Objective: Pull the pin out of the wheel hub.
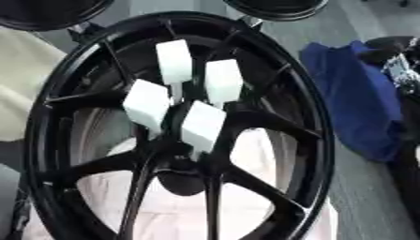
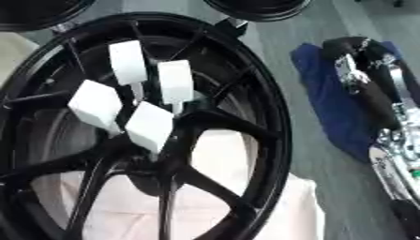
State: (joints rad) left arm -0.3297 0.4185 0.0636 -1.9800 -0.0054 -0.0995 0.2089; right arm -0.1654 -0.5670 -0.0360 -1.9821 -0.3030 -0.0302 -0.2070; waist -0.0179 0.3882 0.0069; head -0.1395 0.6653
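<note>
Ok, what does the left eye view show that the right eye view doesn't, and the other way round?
Left eye only: the wheel with its left rim edge uncut. Right eye only: the right arm running down the right side, and most of the right robot hand above the blue cloth. Both: the black wheel and four white block-headed pins in its hub.

Both head cams look down, close-up, at a black wheel [image 1: 176, 131] that fills most of each frame. The two views share the wheel's spokes w/ white blocks [image 1: 174, 61] and a blue cloth [image 1: 353, 98] at right. The right eye sits slightly rightward, showing more of the right arm and hand by the cloth.
</note>
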